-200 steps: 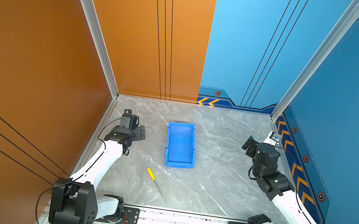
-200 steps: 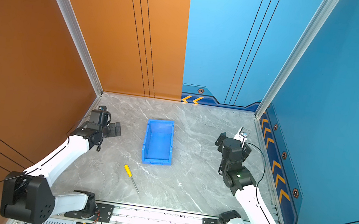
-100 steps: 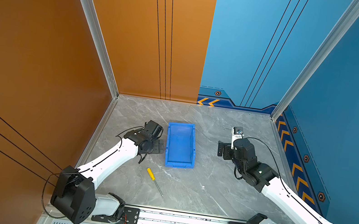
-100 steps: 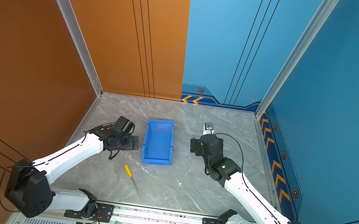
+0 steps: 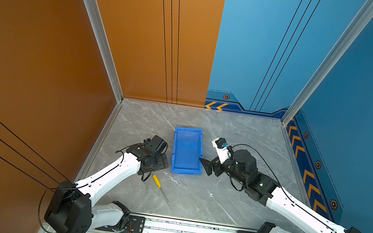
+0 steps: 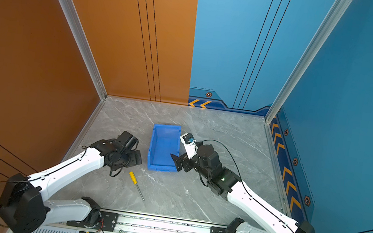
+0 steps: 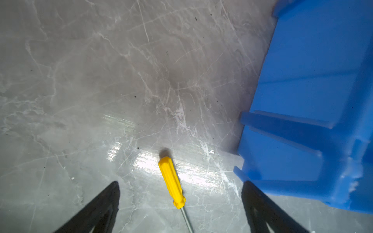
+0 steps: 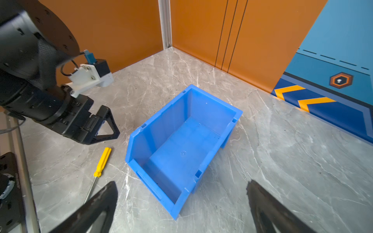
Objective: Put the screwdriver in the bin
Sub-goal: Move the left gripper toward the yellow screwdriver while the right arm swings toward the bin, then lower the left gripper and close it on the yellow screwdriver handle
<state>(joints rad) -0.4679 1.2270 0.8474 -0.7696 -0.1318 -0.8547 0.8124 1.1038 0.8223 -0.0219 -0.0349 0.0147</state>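
Screwdriver (image 5: 161,189) lies flat on the grey counter (image 5: 240,134), just in front of the near left corner of the bin (image 5: 173,150); it is not in the bin, and the bin is empty; the yellow handle points toward the bin and the thin metal rod points away from it.

Left hand (image 7: 180,182) is wide open and holds nothing; in the left wrist view the handle lies between its two black fingers (image 7: 105,197), and neither finger touches it; this looks like the reach to pick it up, so the job has hardly begun.

Right hand (image 5: 204,166) is wide open too and holds nothing; it sits close by the bin's right wall, and I cannot tell if it touches.

I think the screwdriver is light, hard and stiff; it will not bend or break; the handle is fat and has ridges, so that is the best place to pinch, across its middle; the rod is thin, round and shiny, so it could slip or roll away; the tool lies very low, so the fingers should go right down to the counter on both sides of the handle, then squeeze; it is shorter than the bin, so it should fit lying flat inside.
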